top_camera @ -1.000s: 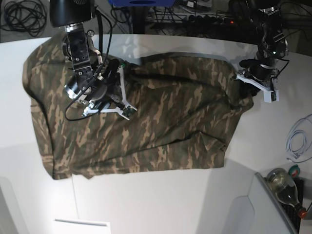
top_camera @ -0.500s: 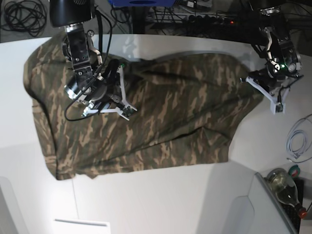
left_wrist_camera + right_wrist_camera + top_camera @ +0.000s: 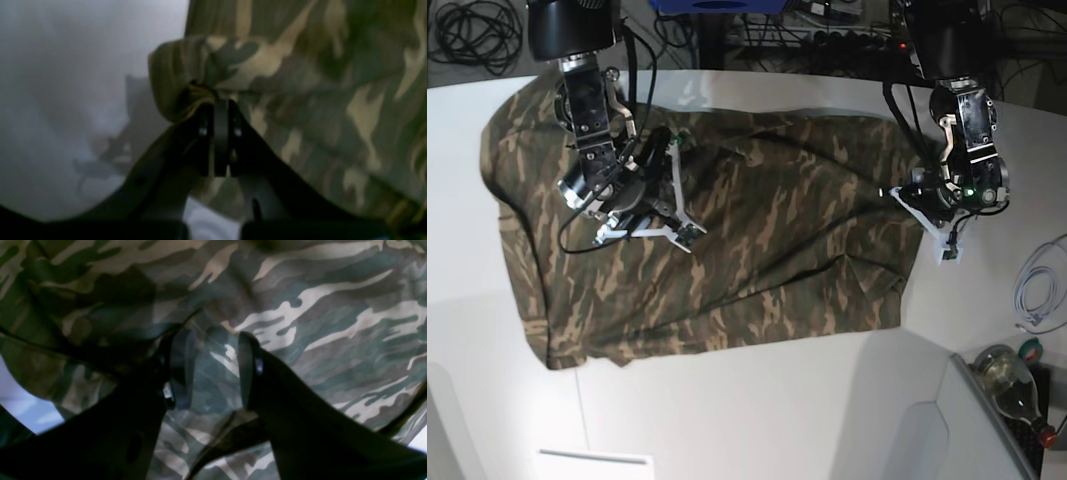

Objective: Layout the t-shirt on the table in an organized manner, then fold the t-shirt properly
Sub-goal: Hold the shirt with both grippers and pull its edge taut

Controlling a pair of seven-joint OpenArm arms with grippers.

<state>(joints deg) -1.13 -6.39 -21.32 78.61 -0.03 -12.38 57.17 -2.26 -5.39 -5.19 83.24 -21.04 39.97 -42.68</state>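
The camouflage t-shirt (image 3: 757, 250) lies spread over the white table (image 3: 757, 410), with a few wrinkles near its right side. At the shirt's right edge my left gripper (image 3: 920, 212) is shut on the cloth. The left wrist view shows that gripper (image 3: 220, 105) pinching a bunched fold of the t-shirt (image 3: 317, 66) above the table (image 3: 66, 66). Over the shirt's upper left part my right gripper (image 3: 679, 192) stands open. In the right wrist view this gripper (image 3: 213, 353) has a gap between its fingers, with the t-shirt (image 3: 317, 323) showing through it.
Black cables (image 3: 472, 35) lie beyond the table's far left edge. A white cable (image 3: 1037, 290) and a glass bottle (image 3: 1017, 385) sit at the right. A white sheet (image 3: 592, 462) lies at the front. Both arms reach in from the back.
My left gripper has shut on the shirt's right edge and moved down and inward with it; that edge now hangs straighter. The right arm has hardly moved.
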